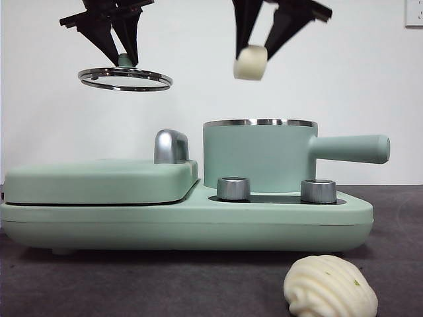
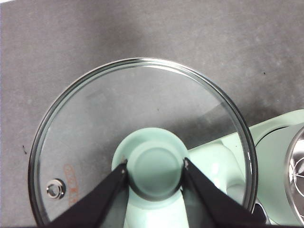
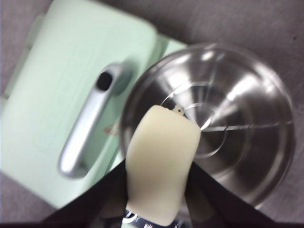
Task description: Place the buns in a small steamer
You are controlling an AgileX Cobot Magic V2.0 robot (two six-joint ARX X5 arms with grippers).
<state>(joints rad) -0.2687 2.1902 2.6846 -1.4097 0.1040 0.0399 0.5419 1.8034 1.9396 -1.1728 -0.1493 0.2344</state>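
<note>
**Smooth bun hangs above the open steamer, a little left of its centre**

The right gripper (image 1: 252,58), at upper centre of the front view, holds the smooth bun (image 1: 250,63) clamped between its jaws. The small steamer (image 1: 259,156) stands directly below, in the middle of the frame, open, its handle pointing toward the right edge. The bun hangs over the left half of the pot's rim span, well clear of the rim. In the right wrist view the bun (image 3: 162,161) overlaps the near-left part of the steel bowl (image 3: 228,123), its long axis running along the jaws. I judge the drop needs a small shift toward the pot's centre, then a straight descent.

The left gripper (image 1: 125,56), in the upper left of the front view, is closed on the green knob (image 2: 155,172) of the lid (image 1: 125,78), keeping it level in the air above the flat griddle (image 1: 99,181), well left of the pot.

The ridged bun (image 1: 330,288) lies on the table (image 1: 132,281) at the lower right of the front view, in front of the appliance base and apart from both grippers; the right gripper is the nearer of the two.

Counted: two buns, one held and one on the table; one steamer; one lid; two steel dials (image 1: 233,188) on the base.
</note>
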